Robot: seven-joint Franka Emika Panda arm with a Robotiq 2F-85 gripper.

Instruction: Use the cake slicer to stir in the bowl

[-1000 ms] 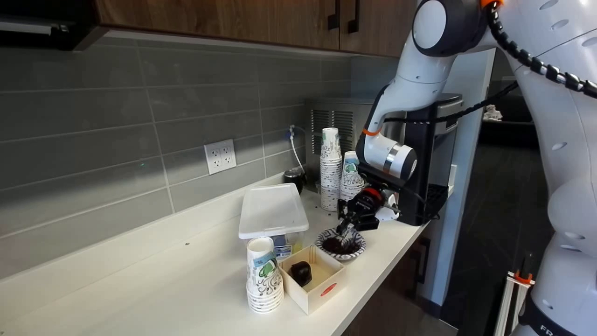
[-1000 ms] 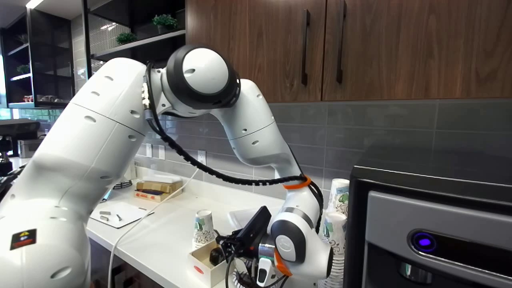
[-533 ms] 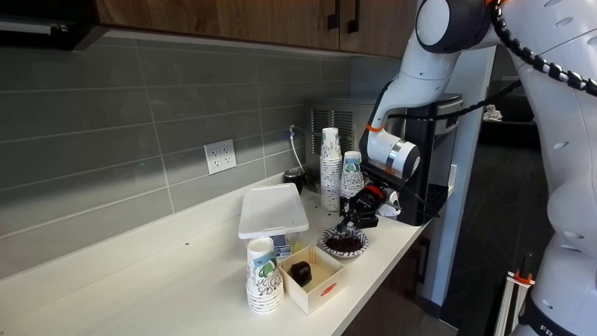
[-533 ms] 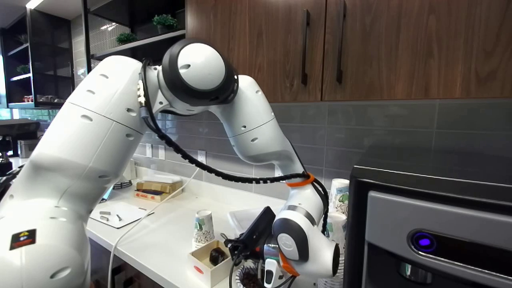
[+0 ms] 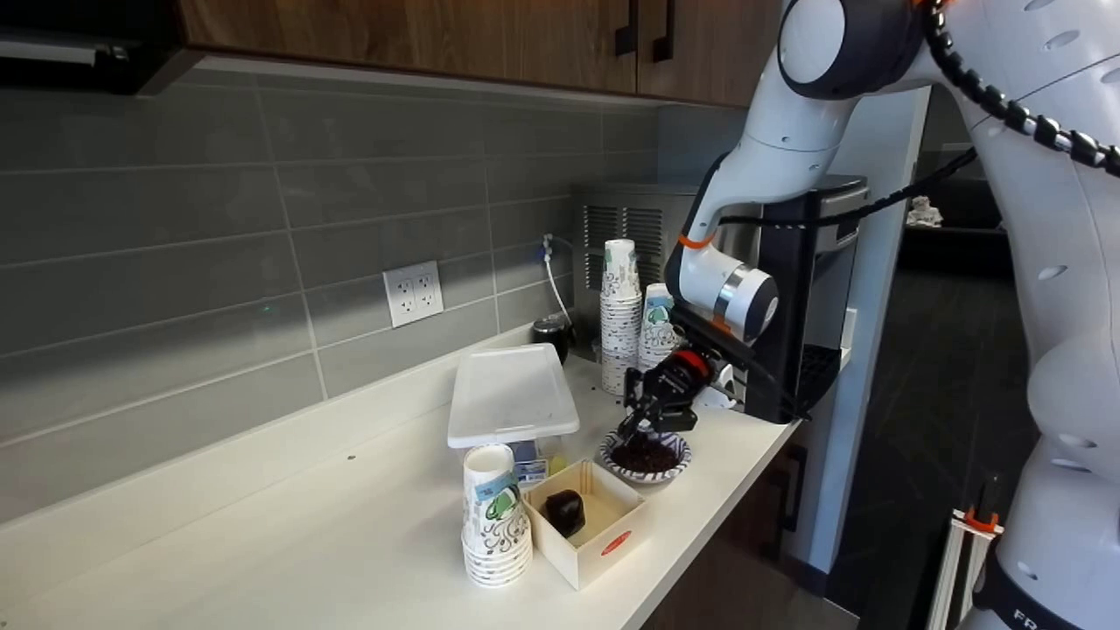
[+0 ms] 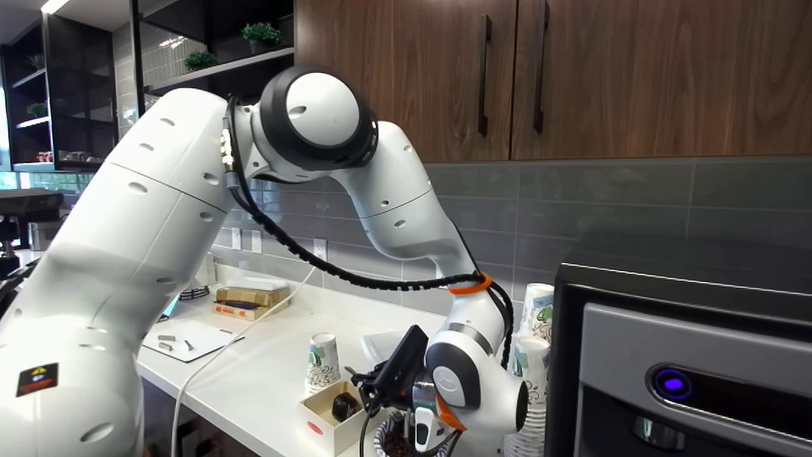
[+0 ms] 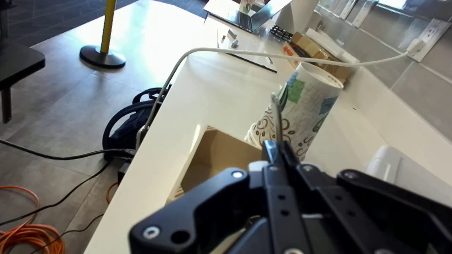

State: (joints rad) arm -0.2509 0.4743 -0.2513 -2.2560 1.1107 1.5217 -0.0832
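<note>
In the wrist view, just right of centre, locate the cake slicer [image 7: 278,120], clamped between the tips of the gripper [image 7: 280,151], with a long axis running up the frame and slightly left. In an exterior view, right of centre, read the gripper as standing over the upper left rim of the bowl [image 5: 646,478]; plan the stirring path below and to the right of the grip. Only one arm [image 5: 796,131] to consider. Cannot tell blade contact with the dark filling [image 5: 654,457]: too small and obscured at the lower end. Judge the step as stirring, or positioning for a stroke. Keep strokes low and slow; allow for sliding of the bowl and spillage over the shallow rim.

Check materials in an exterior view, left to right. Left: smooth grey tiles [image 5: 149,210] with thin pale joints. Lower centre: tapered paper cups [image 5: 496,525], nested mouth-down, printed with swirls. Just above: a plastic box [image 5: 512,394] with a flat white lid. Next right: a square-cornered wooden box [image 5: 604,557], pale and thin-walled, holding a rounded, glossy black object [image 5: 564,512]. Right of centre: the round, shallow bowl, with a patterned rim and grainy filling. Right edge: white arm shells.
</note>
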